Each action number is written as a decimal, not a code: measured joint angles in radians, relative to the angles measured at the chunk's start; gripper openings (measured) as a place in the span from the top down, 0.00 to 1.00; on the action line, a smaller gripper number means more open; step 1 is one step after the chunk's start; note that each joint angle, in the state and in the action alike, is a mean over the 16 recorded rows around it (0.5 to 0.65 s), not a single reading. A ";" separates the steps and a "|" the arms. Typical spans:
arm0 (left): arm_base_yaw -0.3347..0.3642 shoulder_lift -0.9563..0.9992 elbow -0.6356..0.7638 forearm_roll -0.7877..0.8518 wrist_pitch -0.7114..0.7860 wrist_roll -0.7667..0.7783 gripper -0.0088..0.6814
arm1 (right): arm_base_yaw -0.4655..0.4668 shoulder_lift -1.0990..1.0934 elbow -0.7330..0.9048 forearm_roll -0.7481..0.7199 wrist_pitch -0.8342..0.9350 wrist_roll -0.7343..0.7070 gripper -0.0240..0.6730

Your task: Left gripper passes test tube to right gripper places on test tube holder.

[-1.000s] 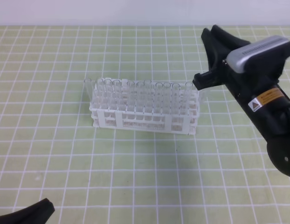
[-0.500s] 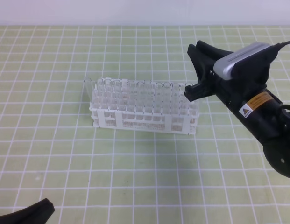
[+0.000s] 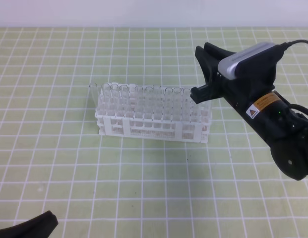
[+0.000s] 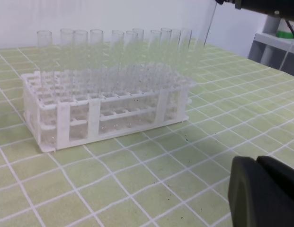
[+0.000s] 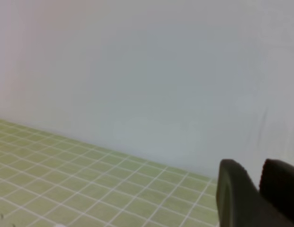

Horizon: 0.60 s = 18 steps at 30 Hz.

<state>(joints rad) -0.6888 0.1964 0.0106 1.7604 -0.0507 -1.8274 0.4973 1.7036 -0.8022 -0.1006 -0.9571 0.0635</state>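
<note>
right end effector at the rack's far-right corner

the right end effector (image 3: 202,92) hangs over the right end of the test tube holder (image 3: 153,130), its fingers narrowly parted. whether a test tube sits between them cannot be told: the glass is nearly see-through and nothing clear shows in the gap. the holder stands on the green gridded tabletop (image 3: 69,163) with a row of clear tubes (image 4: 113,52) upright along its front. the left end effector (image 4: 267,194) rests closed and empty, well in front of the holder and to its left.

to do this step well, the arm should line up any tube upright over one free square hole at the holder's right end, lower it straight without brushing the neighbouring tubes, and release only once the rounded end is seated.
</note>
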 joint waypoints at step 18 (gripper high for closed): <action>0.000 0.000 -0.001 -0.002 0.000 0.000 0.99 | 0.000 0.050 -0.023 0.011 -0.017 -0.032 0.84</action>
<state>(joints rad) -0.6888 0.1965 0.0095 1.7583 -0.0511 -1.8272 0.4973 1.7534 -0.8247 -0.0893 -0.9744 0.0318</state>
